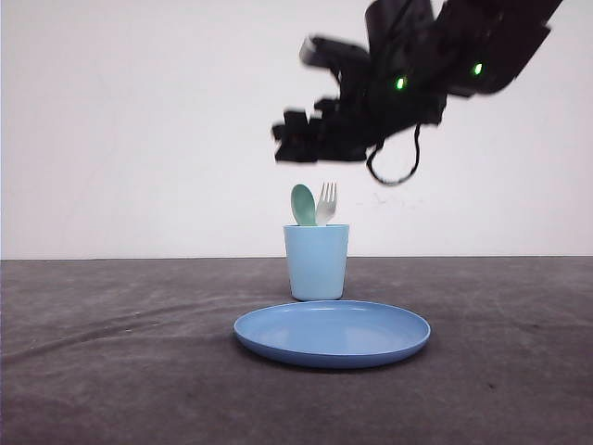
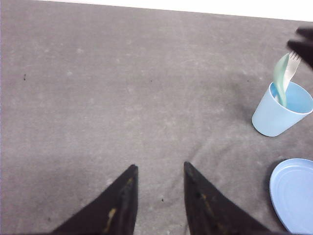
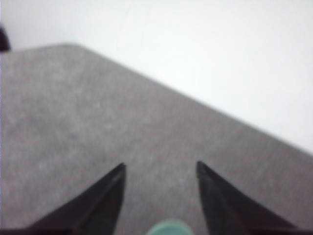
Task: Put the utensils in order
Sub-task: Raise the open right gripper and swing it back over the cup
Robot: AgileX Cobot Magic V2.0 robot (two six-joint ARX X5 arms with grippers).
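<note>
A pale mint-green spoon (image 1: pixel 303 204) and a white fork (image 1: pixel 326 202) stand upright, heads up, in a light blue cup (image 1: pixel 317 261) at the table's middle. Both also appear in the left wrist view, spoon (image 2: pixel 280 78) and fork (image 2: pixel 292 63) leaning in the cup (image 2: pixel 281 111). My right gripper (image 1: pixel 292 141) hangs a little above the utensils, apart from them. Its wrist view shows it open (image 3: pixel 161 165), with the spoon's green tip (image 3: pixel 168 228) low between the fingers, untouched. My left gripper (image 2: pixel 160 167) is open over bare table, well away from the cup.
A round blue plate (image 1: pixel 332 332) lies flat just in front of the cup, its rim (image 2: pixel 293 196) also in the left wrist view. The table is a dark grey mat with a white wall behind.
</note>
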